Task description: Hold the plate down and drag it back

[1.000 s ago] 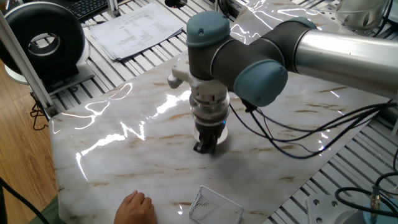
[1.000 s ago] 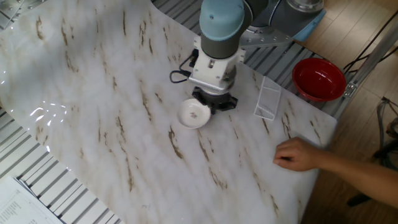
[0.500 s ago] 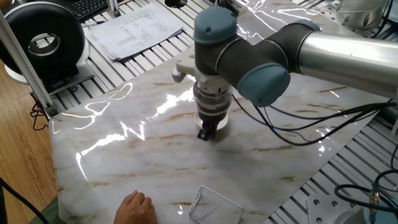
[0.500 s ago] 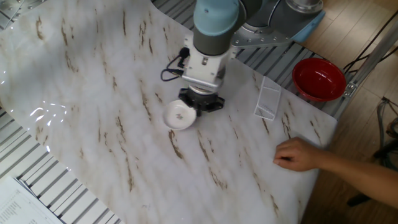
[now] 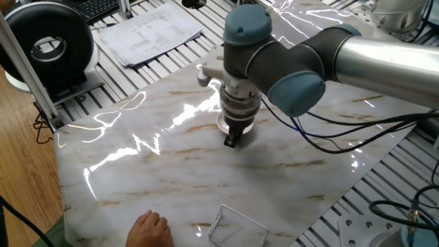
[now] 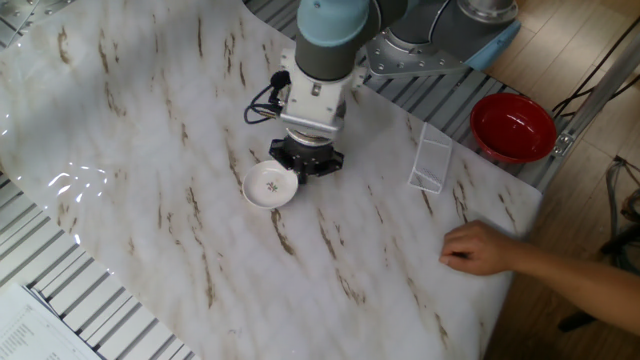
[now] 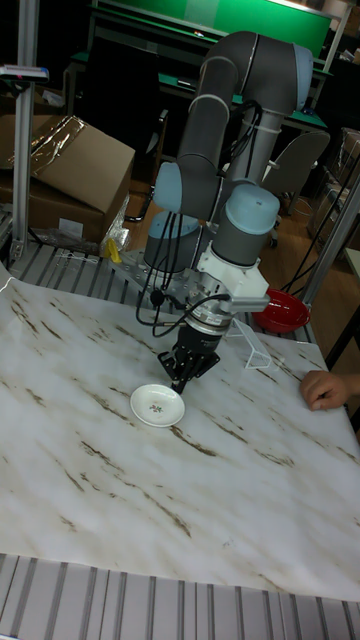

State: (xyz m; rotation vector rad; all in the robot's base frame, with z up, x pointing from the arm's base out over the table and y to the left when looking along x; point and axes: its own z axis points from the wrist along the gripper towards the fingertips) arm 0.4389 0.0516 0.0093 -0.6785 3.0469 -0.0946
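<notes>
the plate [image 6: 270,185] lies flat on the marbled table [image 6: 150,120], roughly mid-table, with its small dark motif facing up; in the tall fixed view the plate [image 7: 157,404] is fully visible, and in one fixed view only a sliver of the plate [image 5: 222,125] peeks out behind the wrist. the gripper [image 6: 303,167] points straight down onto the plate's rim at about 2 o'clock in the other fixed view, its fingertips touching the rim. its fingers are closed. further toward 3 o'clock a wire basket [image 6: 430,160] stands on the table, well apart. beyond it a red bowl [image 6: 513,127] sits off the table's edge. at 4 o'clock a person's hand [image 6: 480,248] rests on the table.
</notes>
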